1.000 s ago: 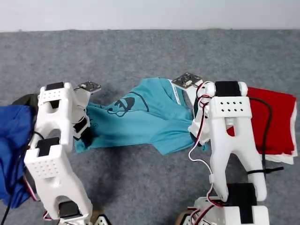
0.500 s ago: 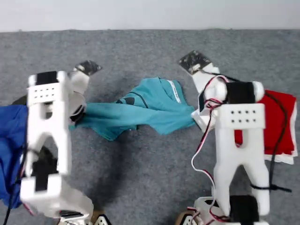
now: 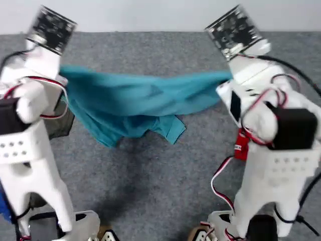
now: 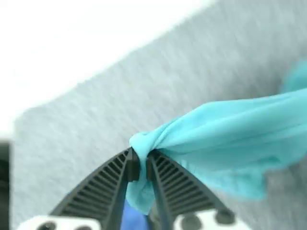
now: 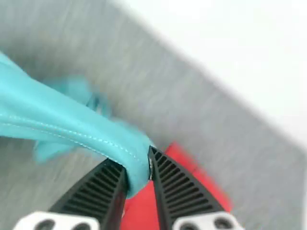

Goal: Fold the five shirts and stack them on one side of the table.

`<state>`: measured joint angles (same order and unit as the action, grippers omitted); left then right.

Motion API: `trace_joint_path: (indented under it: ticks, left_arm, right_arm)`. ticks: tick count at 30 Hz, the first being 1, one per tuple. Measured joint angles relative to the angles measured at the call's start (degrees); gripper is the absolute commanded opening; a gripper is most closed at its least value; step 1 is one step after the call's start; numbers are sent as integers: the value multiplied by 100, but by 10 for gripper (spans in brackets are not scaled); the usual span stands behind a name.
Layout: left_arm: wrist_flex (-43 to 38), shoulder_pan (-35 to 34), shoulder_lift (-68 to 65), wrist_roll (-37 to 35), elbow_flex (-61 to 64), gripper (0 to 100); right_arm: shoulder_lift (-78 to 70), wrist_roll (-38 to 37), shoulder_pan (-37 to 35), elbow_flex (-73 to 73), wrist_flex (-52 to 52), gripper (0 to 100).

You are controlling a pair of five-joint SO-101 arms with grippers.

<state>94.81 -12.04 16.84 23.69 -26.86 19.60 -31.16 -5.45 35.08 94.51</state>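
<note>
Teal shirt [image 3: 135,100] aloft, unfolded.
Left gripper [image 4: 139,165] and right gripper [image 5: 137,165] each pinch 1 end; red shirt [image 5: 192,182] lies below; stack of 5 looks unfinished.

White arms [image 3: 30,165], black ribbed jaws, thin cables [image 3: 214,176]

High cam: fixed, above & behind arms [image 3: 30,150], tilted down, faces fwd across grey table [image 3: 150,191] to white wall [image 3: 150,15]; arms up v. near lens. L wrist cam: sits behind left gripper [image 4: 138,163], looks along its jaws, close-up on pinched teal shirt [image 4: 230,129], table & wall beyond. R wrist cam: same setup behind right gripper [image 5: 136,167], red shirt [image 5: 192,163] below. All 3 share teal shirt, table, wall.
</note>
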Motion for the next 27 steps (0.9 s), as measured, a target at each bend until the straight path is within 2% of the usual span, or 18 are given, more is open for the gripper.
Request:
trace_joint_path:
  ticks: [8,15,21,27]
  left_arm:
    - [9,0,53,-185,-1389,15]
    - [53,0,158,-185,-2101,15]
    - [457,0,185,-185,-2725,15]
    - [457,9,325,-185,-3191,15]
  right_arm:
    - [105,-44,0,1152,-1090,9]
    - [114,-607,0,1943,-1846,9]
    - [132,-1204,0,2708,-1987,9]
    - [299,-1679,0,3490,-1987,9]
